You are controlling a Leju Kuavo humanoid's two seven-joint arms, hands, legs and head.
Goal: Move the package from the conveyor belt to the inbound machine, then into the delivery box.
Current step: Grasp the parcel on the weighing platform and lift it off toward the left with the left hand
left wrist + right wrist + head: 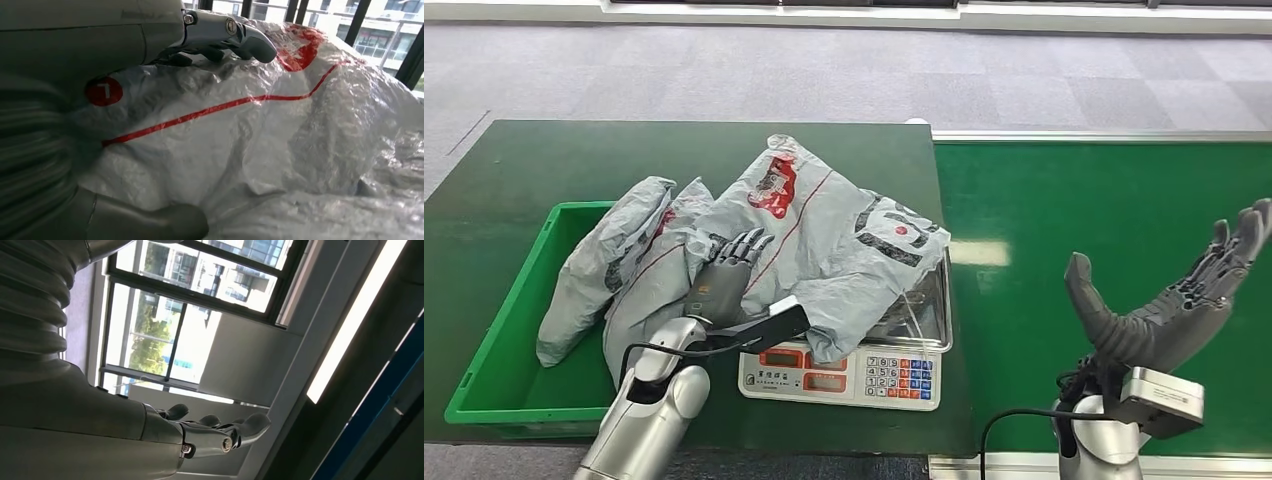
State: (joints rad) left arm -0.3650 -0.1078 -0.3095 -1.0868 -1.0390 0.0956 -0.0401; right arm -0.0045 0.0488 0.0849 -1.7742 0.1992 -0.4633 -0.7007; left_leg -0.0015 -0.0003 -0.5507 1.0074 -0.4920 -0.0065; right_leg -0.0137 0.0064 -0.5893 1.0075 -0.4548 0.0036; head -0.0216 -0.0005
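Bags lie in the green box (494, 350) at the left, and beside it the left hand (724, 275) presses its fingers on the big grey package (824, 230) on the scale (844, 375). Close up, thumb and fingers (235, 37) clamp the crinkly plastic. Over the belt (1104, 220), the right hand (1169, 305) is raised, palm up, fingers spread, empty.

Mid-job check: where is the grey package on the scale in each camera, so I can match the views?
Head view: grey package lies across the scale, centre of the picture.
Left wrist view: its crinkled grey plastic spans most of the picture.
Right wrist view: not in it.
Shared landmark: the left robot hand on the package.
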